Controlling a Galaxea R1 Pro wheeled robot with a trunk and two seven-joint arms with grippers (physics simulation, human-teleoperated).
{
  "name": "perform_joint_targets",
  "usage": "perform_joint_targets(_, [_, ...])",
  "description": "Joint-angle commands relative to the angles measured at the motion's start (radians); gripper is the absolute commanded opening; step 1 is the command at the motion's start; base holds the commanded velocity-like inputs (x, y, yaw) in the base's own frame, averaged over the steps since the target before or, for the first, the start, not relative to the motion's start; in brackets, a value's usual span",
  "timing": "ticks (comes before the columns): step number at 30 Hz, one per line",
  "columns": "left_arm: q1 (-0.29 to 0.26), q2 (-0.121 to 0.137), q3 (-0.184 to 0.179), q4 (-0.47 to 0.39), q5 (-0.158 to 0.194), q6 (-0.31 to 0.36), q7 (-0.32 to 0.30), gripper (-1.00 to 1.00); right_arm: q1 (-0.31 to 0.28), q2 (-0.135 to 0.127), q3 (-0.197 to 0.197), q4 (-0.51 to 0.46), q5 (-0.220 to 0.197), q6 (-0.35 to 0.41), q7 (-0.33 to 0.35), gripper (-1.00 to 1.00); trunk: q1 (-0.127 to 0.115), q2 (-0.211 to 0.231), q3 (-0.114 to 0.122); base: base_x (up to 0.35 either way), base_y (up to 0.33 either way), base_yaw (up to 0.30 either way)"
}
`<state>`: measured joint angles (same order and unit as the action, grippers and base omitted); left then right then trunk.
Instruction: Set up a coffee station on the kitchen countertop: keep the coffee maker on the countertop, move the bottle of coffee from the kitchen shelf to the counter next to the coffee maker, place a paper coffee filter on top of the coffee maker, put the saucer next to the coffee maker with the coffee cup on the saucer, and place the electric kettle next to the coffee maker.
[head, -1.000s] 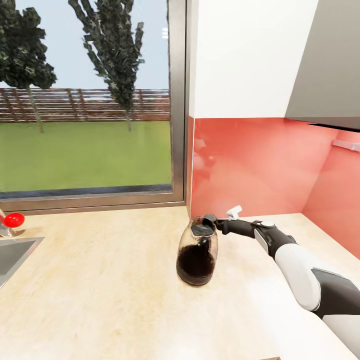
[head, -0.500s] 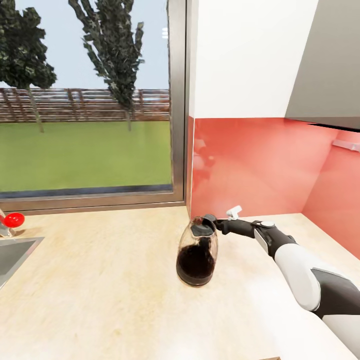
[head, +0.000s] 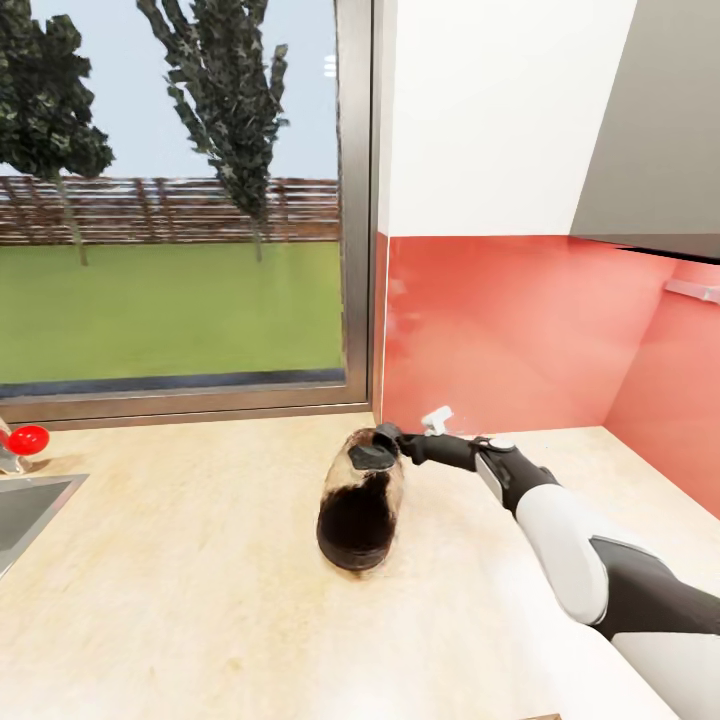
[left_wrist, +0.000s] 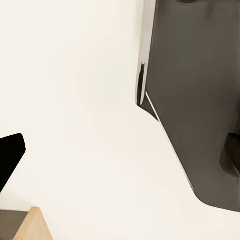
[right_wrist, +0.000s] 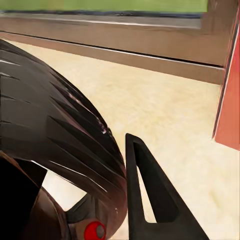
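Note:
The electric kettle (head: 360, 502), clear-bodied with a dark base and dark lid, stands on the beige countertop (head: 190, 590) near the corner by the window, looking blurred and slightly tilted. My right gripper (head: 390, 438) is shut on the handle at its top, with the arm reaching in from the right. In the right wrist view the kettle's ribbed dark handle (right_wrist: 55, 125) and a red switch (right_wrist: 94, 230) loom close beside one black finger (right_wrist: 150, 200). The left wrist view shows a black tip (left_wrist: 10, 155) against white and dark grey robot panels.
A sink (head: 25, 515) with a red tap knob (head: 27, 438) lies at the counter's left. A large window (head: 180, 200) is behind, the red backsplash (head: 500, 330) meets it at the corner, and a grey hood (head: 655, 130) hangs at the upper right.
My right arm has shifted left and slightly away along the counter, taking the kettle with it; the kettle now looks motion-blurred.

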<state>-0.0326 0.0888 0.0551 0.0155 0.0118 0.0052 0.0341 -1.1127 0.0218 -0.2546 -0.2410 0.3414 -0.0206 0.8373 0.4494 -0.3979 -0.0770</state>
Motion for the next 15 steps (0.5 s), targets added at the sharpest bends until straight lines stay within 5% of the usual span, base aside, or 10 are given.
perform_joint_targets(1, [-0.001, 0.001, 0.005, 0.001, 0.0, 0.0, 0.001, 1.0, -0.001, 0.025, -0.006, -0.021, 0.011, 0.002, 0.002, -1.0, 0.001, -0.002, -0.002, 0.0, 0.0, 0.0])
perform_joint_targets(5, [-0.001, 0.001, 0.005, 0.001, -0.003, -0.001, 0.001, 1.0, -0.001, 0.09, -0.006, -0.073, 0.011, 0.032, -0.041, -1.0, 0.001, -0.002, -0.002, 0.0, 0.0, 0.0])
perform_joint_targets(7, [-0.001, 0.002, 0.004, 0.001, -0.005, -0.002, 0.001, 1.0, -0.001, 0.146, -0.006, -0.128, 0.011, 0.118, -0.146, -1.0, 0.001, -0.002, -0.002, 0.0, 0.0, 0.0])
perform_joint_targets(10, [0.0, 0.003, 0.003, 0.001, -0.007, -0.002, 0.001, 1.0, -0.001, 0.153, -0.006, -0.177, 0.008, 0.179, -0.247, -1.0, 0.001, -0.002, -0.002, 0.0, 0.0, 0.0])
perform_joint_targets(15, [0.0, 0.005, 0.0, 0.0, -0.009, -0.003, 0.001, 1.0, -0.001, 0.153, -0.005, -0.2, 0.001, 0.192, -0.265, -1.0, 0.001, -0.002, -0.002, 0.0, 0.0, 0.0])
